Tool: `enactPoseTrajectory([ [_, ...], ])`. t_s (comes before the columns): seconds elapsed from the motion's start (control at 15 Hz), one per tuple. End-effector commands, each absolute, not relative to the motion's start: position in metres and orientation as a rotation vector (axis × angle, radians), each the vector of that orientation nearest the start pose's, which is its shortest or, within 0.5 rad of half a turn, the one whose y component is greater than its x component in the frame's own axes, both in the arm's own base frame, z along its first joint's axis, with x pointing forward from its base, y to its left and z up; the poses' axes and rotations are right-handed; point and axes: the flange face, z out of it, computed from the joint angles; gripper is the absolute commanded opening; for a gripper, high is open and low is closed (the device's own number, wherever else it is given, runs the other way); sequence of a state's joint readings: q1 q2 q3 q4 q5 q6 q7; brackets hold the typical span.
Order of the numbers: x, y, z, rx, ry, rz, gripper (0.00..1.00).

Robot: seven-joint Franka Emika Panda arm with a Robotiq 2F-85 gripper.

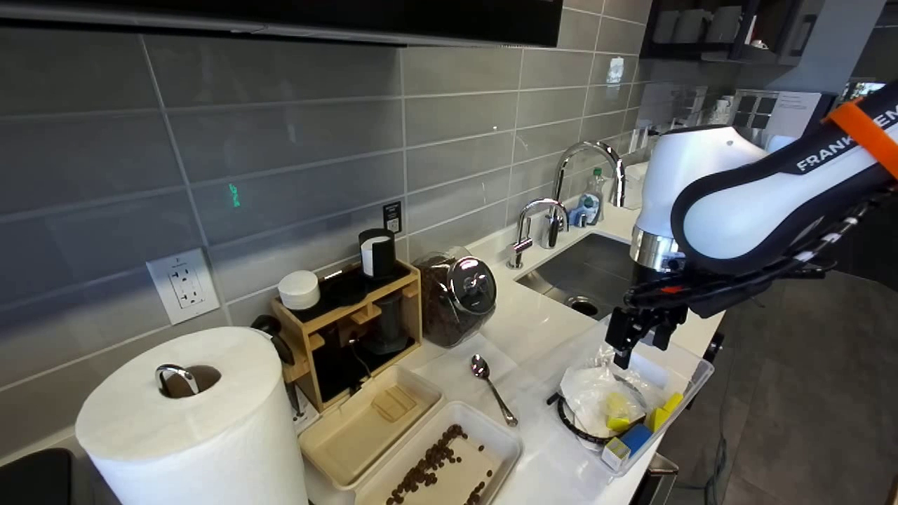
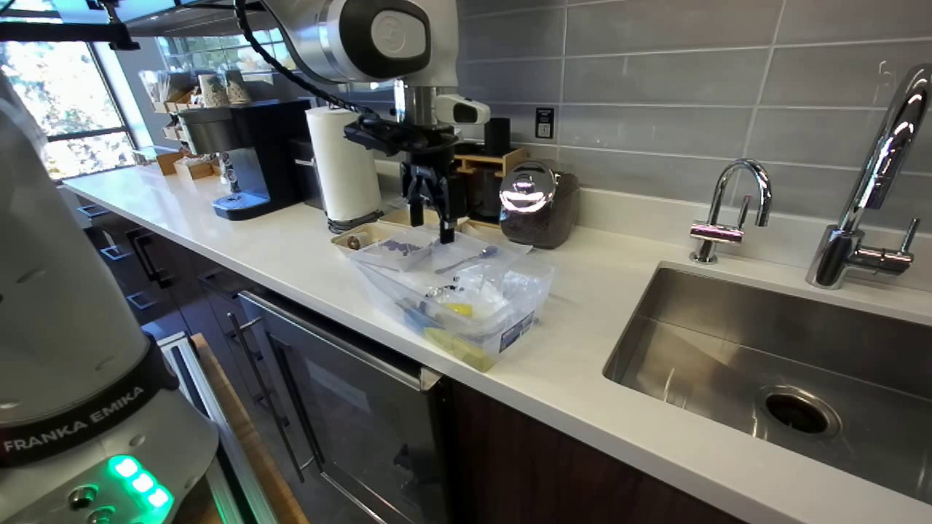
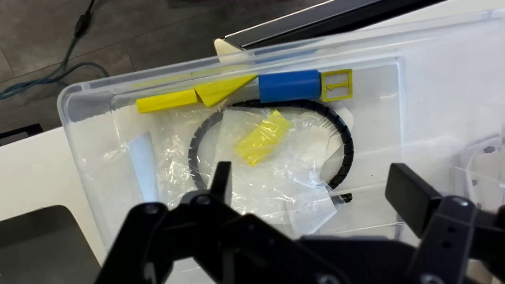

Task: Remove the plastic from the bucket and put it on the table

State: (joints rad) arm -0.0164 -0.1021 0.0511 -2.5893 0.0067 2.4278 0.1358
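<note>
Over the clear bucket (image 3: pixel 88 146), a see-through box, hangs the pincer (image 3: pixel 313 185), its two fingers (image 3: pixel 221 179) spread wide with nothing held between them. Its tips (image 2: pixel 447 234) are up above the things in the bucket and seem to touch none of them, going by an exterior view. Below the pincer lies the crinkly plastic (image 3: pixel 266 181), inside the bucket and not out yet. The job looks barely begun: the pincer seems to be in a good place for it, but the grab and the lift are both left to do. A yellow piece (image 3: pixel 262 138) shows with the plastic, and it is hard to tell if it is in it or under it. Right there too is a black ring (image 3: pixel 347 150); some plastic shows inside the loop and some outside, so the ring could perhaps get caught and come up as well. A bit farther from the pincer, along one long wall of the bucket, lie a blue block (image 3: pixel 290 86) and a yellow strip (image 3: pixel 167 101). Past the bucket is the white table (image 2: pixel 582 320), where the plastic has to end up, so the putting down is left as well. Farther from the pincer are a spoon (image 1: pixel 497 398) and, well apart, the sink (image 2: pixel 684 349), and neither seems to have a part in the job.
</note>
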Motion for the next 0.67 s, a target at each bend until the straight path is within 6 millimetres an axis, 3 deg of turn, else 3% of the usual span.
enactPoseTrajectory([
  [0.0, 0.439, 0.02, 0.266, -3.112, 0.18, 0.023, 1.0],
  [0.6, 0.456, 0.018, 0.207, -3.074, 0.364, -0.159, 1.0],
])
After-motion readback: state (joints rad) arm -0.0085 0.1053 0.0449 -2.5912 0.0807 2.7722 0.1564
